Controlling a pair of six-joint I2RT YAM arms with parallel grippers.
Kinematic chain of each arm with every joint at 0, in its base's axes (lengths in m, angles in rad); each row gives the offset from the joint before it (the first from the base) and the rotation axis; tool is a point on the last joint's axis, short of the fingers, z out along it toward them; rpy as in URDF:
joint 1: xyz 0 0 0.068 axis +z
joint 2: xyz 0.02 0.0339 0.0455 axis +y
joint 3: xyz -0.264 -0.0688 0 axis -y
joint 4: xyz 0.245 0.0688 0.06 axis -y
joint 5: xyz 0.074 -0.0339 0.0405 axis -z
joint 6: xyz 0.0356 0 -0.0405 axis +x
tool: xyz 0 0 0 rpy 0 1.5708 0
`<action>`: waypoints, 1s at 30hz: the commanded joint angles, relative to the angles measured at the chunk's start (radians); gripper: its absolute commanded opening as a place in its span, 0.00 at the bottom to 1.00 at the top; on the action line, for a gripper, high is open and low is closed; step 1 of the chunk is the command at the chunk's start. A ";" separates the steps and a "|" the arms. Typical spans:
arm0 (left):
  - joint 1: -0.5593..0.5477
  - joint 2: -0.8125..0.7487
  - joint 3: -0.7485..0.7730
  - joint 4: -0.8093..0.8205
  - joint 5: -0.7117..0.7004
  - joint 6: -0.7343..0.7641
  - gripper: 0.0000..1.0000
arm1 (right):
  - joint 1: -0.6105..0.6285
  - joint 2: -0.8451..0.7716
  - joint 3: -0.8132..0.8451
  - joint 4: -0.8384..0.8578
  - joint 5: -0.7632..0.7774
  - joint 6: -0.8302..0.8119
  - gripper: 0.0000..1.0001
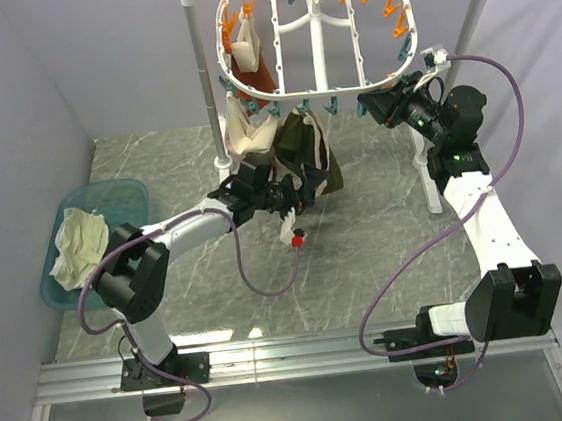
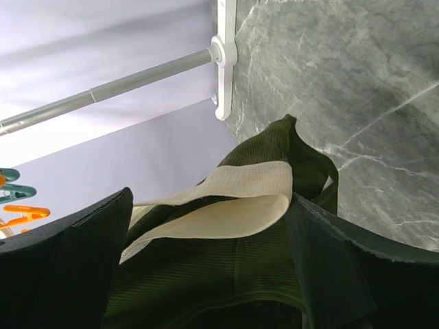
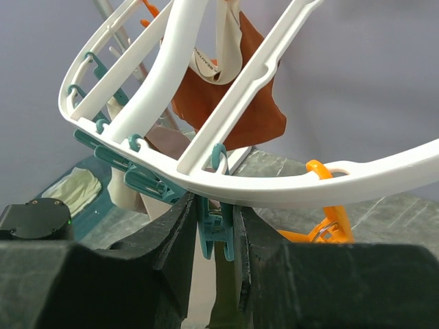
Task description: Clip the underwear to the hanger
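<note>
Underwear (image 1: 311, 157) sits bunched between the left gripper's (image 1: 290, 197) open fingers below the hanger's (image 1: 314, 26) six o'clock rim. Right gripper (image 1: 378, 103) pinches a teal clothespin (image 3: 213, 236) at four o'clock, mid-clipping; next, the waistband likely needs feeding into it.

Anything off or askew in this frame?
Nothing stands out. Left gripper is closing on the underwear near the hanger; right gripper pinches a teal clothespin on its rim.
</note>
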 commanded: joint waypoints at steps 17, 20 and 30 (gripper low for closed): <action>-0.009 0.092 0.171 -0.088 -0.050 0.473 0.89 | 0.001 -0.007 0.020 -0.008 -0.030 0.006 0.00; -0.009 0.109 0.200 -0.094 -0.070 0.478 0.74 | 0.001 -0.009 0.019 -0.008 -0.028 0.006 0.00; -0.015 0.144 0.272 -0.108 -0.122 0.412 0.30 | 0.001 -0.010 0.017 -0.009 -0.025 0.003 0.00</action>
